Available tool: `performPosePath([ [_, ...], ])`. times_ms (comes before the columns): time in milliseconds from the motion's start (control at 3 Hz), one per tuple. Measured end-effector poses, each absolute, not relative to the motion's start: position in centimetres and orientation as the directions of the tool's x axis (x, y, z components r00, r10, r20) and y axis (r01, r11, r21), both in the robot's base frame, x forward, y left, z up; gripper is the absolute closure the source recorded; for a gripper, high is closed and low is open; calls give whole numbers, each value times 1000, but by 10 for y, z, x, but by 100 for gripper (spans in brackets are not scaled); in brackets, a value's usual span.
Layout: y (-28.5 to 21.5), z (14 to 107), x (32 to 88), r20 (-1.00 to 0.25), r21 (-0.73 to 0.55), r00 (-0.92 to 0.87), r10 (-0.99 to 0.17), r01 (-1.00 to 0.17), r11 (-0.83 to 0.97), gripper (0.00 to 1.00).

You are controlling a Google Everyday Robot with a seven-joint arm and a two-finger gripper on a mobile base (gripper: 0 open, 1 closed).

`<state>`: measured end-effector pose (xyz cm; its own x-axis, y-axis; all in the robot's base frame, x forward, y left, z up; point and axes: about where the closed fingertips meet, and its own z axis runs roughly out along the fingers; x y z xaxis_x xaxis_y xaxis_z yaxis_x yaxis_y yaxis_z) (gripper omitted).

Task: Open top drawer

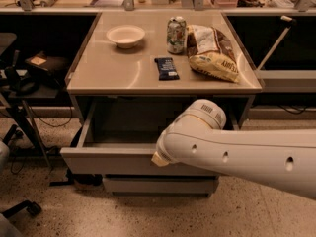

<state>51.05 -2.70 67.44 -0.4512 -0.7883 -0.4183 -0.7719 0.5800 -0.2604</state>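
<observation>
The top drawer (106, 161) of the small table stands pulled out toward me, its grey flat front low in the view and its dark inside (128, 122) showing. My white arm (232, 149) comes in from the right and crosses the right half of the drawer front. The gripper's shut fingers show as a pale tip past the arm's rounded joint (205, 115), at the top edge of the drawer front near its middle.
On the tabletop (108, 75) sit a white bowl (126, 35), a can (176, 34), a chip bag (212, 53) and a dark snack bar (167, 68). A lower drawer front (158, 184) sits beneath. A black chair and cables (19, 83) stand at left.
</observation>
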Motion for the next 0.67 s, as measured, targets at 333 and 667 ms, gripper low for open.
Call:
performPosePath([
  [333,-27,675,509,-418,-260,-451,-788,-772,580,100],
  [667,-29,675,501,-416,-264,-458,-786,-766,586,100],
])
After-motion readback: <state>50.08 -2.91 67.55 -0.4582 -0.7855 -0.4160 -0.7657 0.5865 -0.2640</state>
